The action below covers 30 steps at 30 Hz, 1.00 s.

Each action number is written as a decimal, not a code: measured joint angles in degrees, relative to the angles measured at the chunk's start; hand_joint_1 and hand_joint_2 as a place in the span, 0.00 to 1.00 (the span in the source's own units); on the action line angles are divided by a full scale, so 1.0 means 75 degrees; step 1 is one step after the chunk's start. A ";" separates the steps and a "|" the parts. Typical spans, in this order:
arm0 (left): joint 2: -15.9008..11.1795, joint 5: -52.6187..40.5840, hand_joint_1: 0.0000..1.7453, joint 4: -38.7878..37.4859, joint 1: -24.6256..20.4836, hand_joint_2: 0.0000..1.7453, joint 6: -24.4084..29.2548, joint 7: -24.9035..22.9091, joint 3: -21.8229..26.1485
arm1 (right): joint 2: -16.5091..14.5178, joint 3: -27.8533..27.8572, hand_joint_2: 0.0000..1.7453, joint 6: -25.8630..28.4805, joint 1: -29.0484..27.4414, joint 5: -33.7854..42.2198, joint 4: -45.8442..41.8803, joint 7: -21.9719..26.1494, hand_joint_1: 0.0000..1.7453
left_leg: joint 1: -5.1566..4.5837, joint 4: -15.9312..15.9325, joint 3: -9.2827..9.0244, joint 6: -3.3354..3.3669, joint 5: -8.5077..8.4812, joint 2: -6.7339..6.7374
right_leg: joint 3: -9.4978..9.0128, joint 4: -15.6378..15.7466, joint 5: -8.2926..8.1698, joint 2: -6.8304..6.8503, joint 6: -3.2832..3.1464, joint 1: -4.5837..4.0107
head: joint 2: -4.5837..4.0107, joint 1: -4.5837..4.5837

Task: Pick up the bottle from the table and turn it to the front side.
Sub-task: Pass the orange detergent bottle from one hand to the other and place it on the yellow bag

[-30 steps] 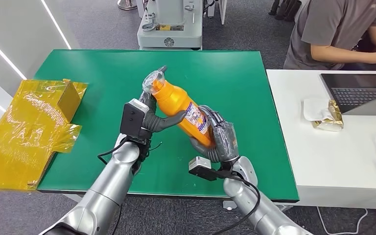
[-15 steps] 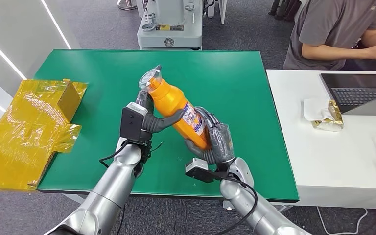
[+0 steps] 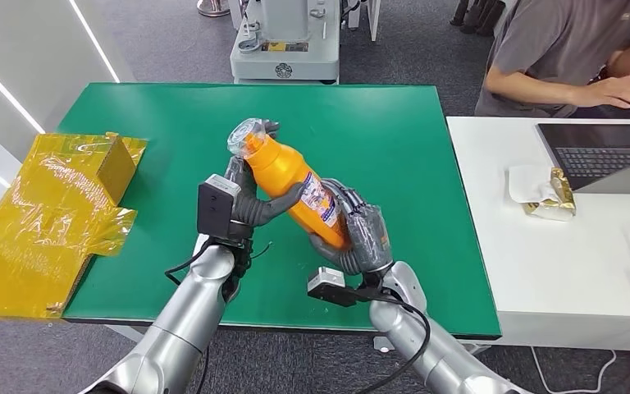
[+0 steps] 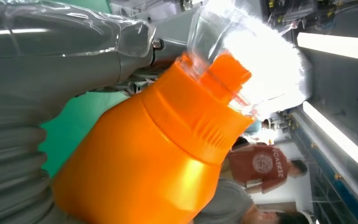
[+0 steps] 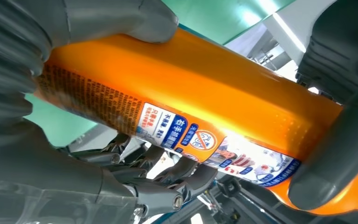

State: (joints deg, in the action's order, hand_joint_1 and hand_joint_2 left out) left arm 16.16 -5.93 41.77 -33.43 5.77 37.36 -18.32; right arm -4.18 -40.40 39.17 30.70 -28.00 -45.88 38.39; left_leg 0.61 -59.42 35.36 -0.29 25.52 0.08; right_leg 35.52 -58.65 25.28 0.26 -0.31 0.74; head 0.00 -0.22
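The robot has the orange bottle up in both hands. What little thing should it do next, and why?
Probably keep rolling the bottle a little about its long axis. Both the left hand and the right hand hold it tilted above the green table, and in the right wrist view the label sits along the bottle's edge, with small print showing, so the front doesn't seem to face out yet.

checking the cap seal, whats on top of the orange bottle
A clear plastic cap covers the orange bottle's spout. Whether the cap is sealed underneath cannot be seen through the glare.
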 joint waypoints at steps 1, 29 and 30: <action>-0.0006 0.0026 1.00 0.0011 0.0026 1.00 -0.0086 -0.0003 0.0001 | -0.0002 0.0064 1.00 0.0000 -0.0020 -0.0147 -0.0002 0.0001 1.00 | 0.0000 0.0000 0.0000 0.0000 0.0000 0.0000 | 0.0000 0.0000 0.0000 0.0000 0.0000 0.0000 | 0.0000 -0.0001; -0.0115 -0.0020 1.00 0.0172 0.0091 1.00 -0.0316 -0.0181 0.0053 | -0.0852 0.2668 1.00 0.0003 -0.0600 -0.4010 -0.0417 0.0185 0.00 | 0.0001 0.0000 0.0000 0.0000 0.0000 0.0002 | 0.0001 -0.0001 0.0000 -0.0001 0.0000 0.0000 | 0.0000 -0.0001; -0.0117 -0.0023 1.00 0.0172 0.0091 1.00 -0.0314 -0.0181 0.0053 | -0.0869 0.2662 1.00 0.0004 -0.0601 -0.3954 -0.0404 0.0187 0.00 | 0.0001 0.0000 0.0000 0.0000 0.0000 0.0001 | 0.0001 -0.0001 0.0000 -0.0001 0.0000 0.0000 | 0.0000 -0.0002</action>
State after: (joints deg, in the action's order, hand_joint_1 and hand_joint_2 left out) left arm 15.29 -6.10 43.06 -32.75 3.42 36.00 -17.92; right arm -10.70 -20.43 39.19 26.19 -57.66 -48.90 39.80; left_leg 0.62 -59.41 35.35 -0.29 25.52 0.09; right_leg 35.53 -58.65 25.28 0.26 -0.31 0.73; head 0.00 -0.23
